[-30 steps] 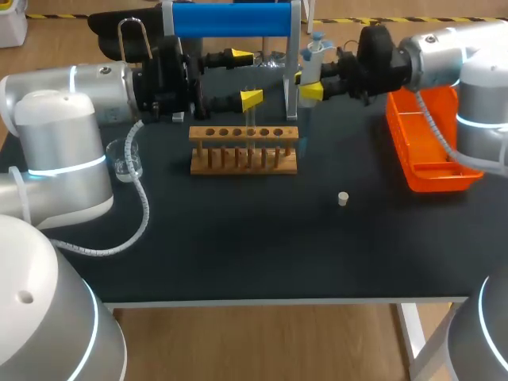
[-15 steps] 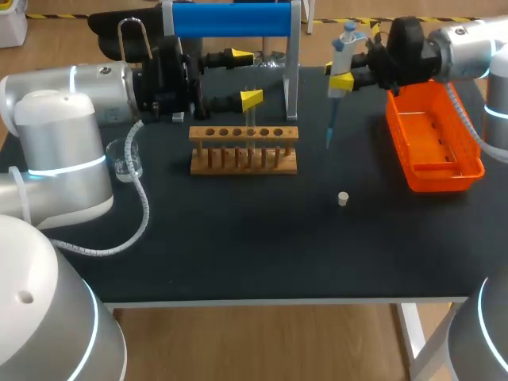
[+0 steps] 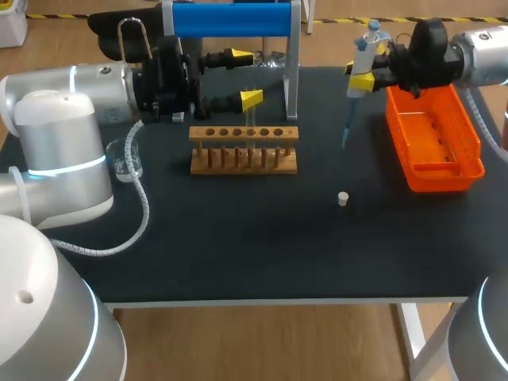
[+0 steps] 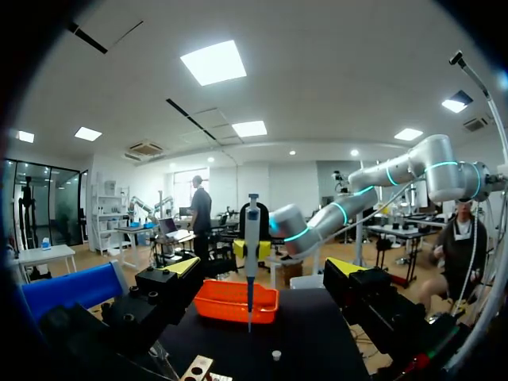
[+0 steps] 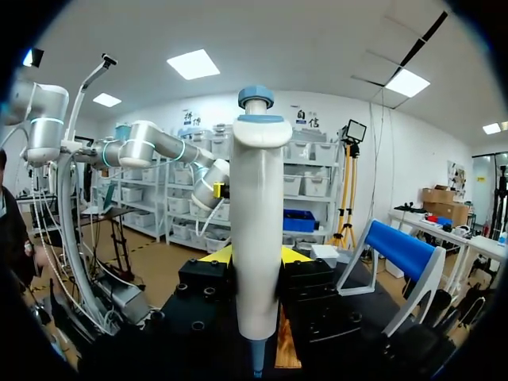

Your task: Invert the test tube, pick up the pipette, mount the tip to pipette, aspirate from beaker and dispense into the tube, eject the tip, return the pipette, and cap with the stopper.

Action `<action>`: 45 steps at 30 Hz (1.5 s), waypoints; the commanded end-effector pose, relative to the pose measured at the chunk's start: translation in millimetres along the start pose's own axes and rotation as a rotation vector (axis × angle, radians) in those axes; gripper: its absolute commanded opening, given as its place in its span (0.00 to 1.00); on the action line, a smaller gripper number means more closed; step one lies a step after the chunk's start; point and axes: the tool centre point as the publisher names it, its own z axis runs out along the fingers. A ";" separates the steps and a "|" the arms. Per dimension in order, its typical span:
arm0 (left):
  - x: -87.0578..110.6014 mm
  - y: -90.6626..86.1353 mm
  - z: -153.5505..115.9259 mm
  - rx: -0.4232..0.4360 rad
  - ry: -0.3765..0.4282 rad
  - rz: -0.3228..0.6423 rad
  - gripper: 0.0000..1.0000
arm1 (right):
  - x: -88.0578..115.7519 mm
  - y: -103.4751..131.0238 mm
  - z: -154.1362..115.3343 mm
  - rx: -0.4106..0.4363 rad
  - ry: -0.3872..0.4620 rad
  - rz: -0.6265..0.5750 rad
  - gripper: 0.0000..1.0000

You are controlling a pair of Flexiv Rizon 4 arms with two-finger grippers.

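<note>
One little white stopper [image 3: 343, 198] is the closest thing to the front edge of the tabletop [image 3: 238, 254], lying on its own a bit right of the middle. Behind it, around the middle, the wooden rack [image 3: 244, 151] has the test tube [image 3: 251, 127] standing upright in one of its holes. Over by the left edge there's the glass beaker [image 3: 125, 159], and along the right edge the orange tray [image 3: 435, 143].

My left gripper [image 3: 247, 78] hangs just behind the rack, fingers spread wide with nothing pinched between them. Its nearer yellow tip sits right by the top of the tube, but I can't tell if it touches.

My right gripper [image 3: 371, 65] is up over the far right part of the tabletop, just beside the tray's far end, clamped on the pipette [image 3: 359, 67]. The pipette is upright, plunger up and thin point down, held off the tabletop. On the right wrist cam it's squeezed between both fingers.

At the far edge stands the blue-topped pipette stand [image 3: 230, 20], left of the pipette.
</note>
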 end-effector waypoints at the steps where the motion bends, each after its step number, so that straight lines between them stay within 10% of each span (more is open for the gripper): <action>1: 0.4 0.4 0.2 0.001 -0.001 0.001 1.00 | 1.1 0.7 0.4 0.003 -0.004 -0.001 0.00; 19: 0.4 0.4 0.2 0.001 -0.001 0.001 1.00 | 1.1 0.7 0.4 0.003 -0.004 -0.001 0.00; 45: 0.4 0.4 0.2 0.001 -0.001 0.001 1.00 | 2.2 21.0 -153.4 -0.007 0.016 -0.006 0.00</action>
